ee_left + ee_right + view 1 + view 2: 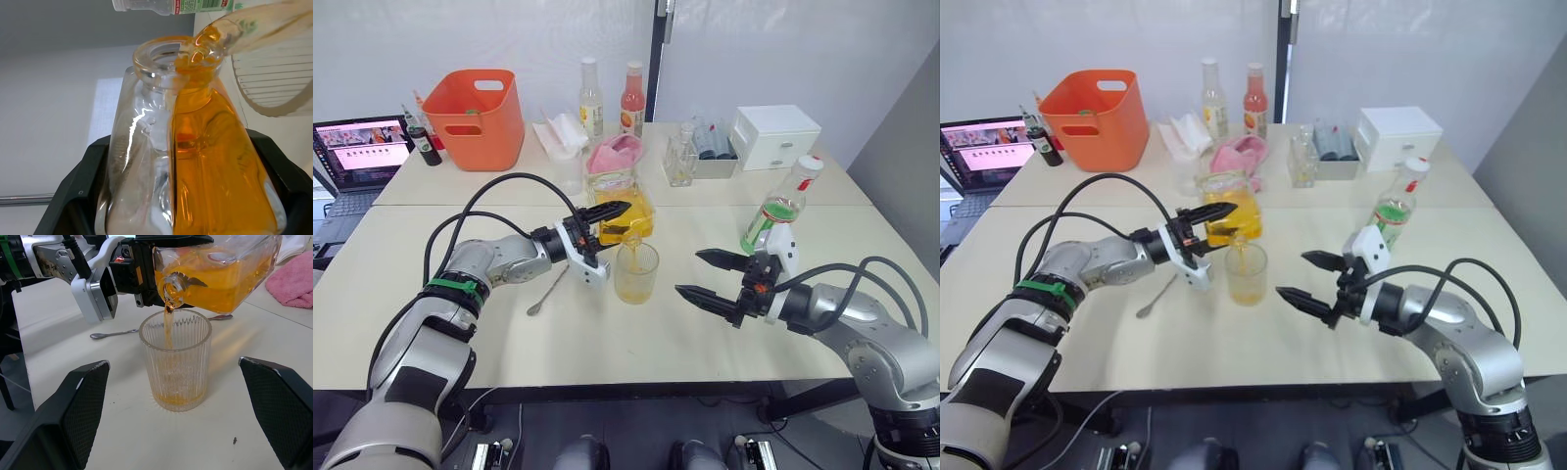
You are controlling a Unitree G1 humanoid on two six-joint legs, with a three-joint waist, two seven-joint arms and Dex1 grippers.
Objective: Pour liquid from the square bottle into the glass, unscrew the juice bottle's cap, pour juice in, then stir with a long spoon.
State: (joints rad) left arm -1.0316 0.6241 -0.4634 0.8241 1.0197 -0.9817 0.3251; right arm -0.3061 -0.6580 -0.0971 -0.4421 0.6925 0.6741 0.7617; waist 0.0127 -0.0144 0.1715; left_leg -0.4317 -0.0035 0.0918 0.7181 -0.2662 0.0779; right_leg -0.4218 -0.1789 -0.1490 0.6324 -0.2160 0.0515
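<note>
L gripper (pixel 599 238) pouring from squat clear square glass decanter w/ orange liquid (pixel 625 206) into ribbed clear tumbler (pixel 636 271).
Fingers clamping the tilted decanter; thin stream falling into the tumbler, shallow orange layer at bottom. R gripper (pixel 705 276) hovering beside the tumbler, fingers spread wide, holding nothing. Green-label plastic bottle (pixel 781 207) standing behind it.

Bright, even light; soft shadows.

Head pair overlooks table (pixel 607 333); wrist cameras close.
</note>
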